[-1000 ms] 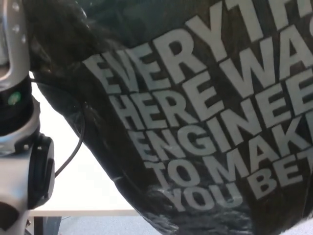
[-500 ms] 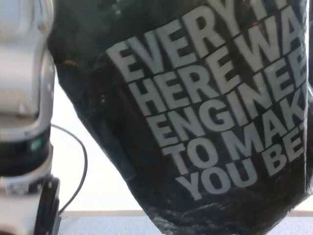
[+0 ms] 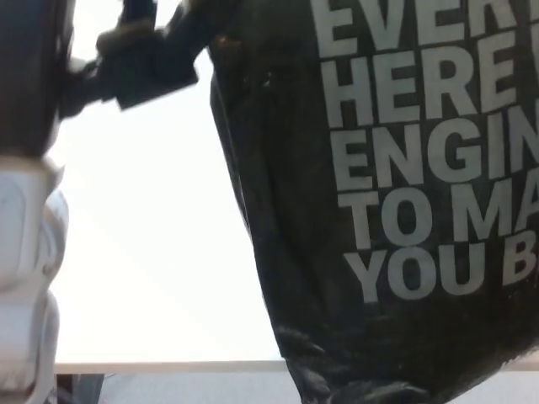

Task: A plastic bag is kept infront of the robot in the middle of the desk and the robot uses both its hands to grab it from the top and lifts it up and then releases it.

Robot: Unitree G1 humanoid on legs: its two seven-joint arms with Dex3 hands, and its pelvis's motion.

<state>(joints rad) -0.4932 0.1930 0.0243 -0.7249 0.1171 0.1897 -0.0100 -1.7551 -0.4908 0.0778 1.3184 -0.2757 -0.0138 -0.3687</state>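
1. Fingers [image 3: 139, 63] of the left hand [image 3: 126, 59] show dark at the upper left, stretched toward the bag's top edge; whether they are pinched on the plastic there I cannot tell, since the contact is blurred and partly cut off by the frame.
2. Left arm [image 3: 25, 252], white and grey, fills the left border.
3. White desk [image 3: 160, 269] lies bare below, its front edge near the bottom.
4. Black plastic bag [image 3: 278, 210] with white lettering hangs in the centre and right, close to the camera, apparently clear of the desk.
5. No right hand is in view.
6. Judged step: the lift is at or near its height; next comes letting go, both hands together so the bag drops straight.
7. Against the earlier frame, the bag hangs more upright and further right, with more desk exposed.
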